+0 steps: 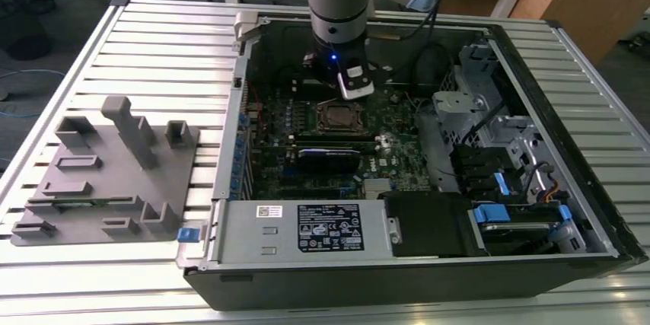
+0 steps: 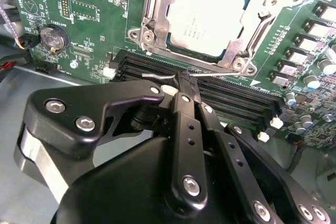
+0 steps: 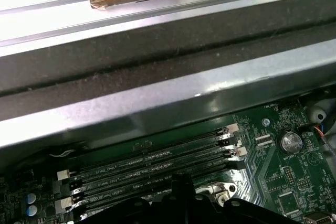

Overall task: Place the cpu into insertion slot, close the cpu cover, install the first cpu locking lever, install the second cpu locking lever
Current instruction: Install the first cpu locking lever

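- One chip, the cpu (image 2: 207, 19), already lies in the insertion slot (image 2: 152, 22) on the green board (image 2: 79, 9), its silver top bare.
- Gripper (image 2: 185, 85) fingers pressed together on a thin wire lever (image 2: 157, 75), just beside the slot above the black memory slots (image 2: 236, 98).
- Risk: lever slipping free and scraping the chip or board.
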`<state>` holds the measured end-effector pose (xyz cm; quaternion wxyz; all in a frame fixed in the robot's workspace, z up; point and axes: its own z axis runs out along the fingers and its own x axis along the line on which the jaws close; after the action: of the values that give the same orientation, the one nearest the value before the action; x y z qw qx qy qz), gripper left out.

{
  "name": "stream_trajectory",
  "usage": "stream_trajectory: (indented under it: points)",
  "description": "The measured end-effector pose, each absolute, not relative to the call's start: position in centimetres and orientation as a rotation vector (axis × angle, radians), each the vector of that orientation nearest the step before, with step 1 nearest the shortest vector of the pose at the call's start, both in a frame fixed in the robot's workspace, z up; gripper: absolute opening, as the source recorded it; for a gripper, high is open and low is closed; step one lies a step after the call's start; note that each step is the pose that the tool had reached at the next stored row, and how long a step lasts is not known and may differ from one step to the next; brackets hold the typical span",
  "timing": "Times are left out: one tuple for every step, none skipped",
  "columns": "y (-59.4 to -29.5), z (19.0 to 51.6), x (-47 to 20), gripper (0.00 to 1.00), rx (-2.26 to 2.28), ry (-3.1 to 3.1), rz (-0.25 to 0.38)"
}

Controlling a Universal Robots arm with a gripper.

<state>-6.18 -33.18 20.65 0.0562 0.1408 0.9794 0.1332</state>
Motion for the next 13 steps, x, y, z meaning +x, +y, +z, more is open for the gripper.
stream_trajectory:
  points:
    - [-33.18,20.59,-6.18,0.11,0.427,2.972,0.404]
    - [-33.18,20.5,-6.18,0.11,0.427,2.972,0.403]
    - [-33.18,20.4,-6.18,0.11,0.427,2.973,0.402]
    - [-33.18,20.29,-6.18,0.11,0.427,2.975,0.4]
    - [-33.18,20.2,-6.18,0.11,0.428,2.976,0.398]
    - [-33.18,20.13,-6.18,0.11,0.428,2.977,0.394]
    - [-33.16,20.07,-6.18,0.11,0.428,2.978,0.391]
    - [-33.13,20.02,-6.18,0.11,0.428,2.979,0.387]
    - [-33.1,19.97,-6.18,0.11,0.428,2.98,0.383]
    - [-33.06,19.93,-6.18,0.11,0.427,2.981,0.377]
    - [-33.01,19.9,-6.18,0.11,0.427,2.982,0.371]
    - [-32.97,19.87,-6.16,0.11,0.427,2.983,0.367]
    - [-32.93,19.85,-6.11,0.11,0.427,2.984,0.364]
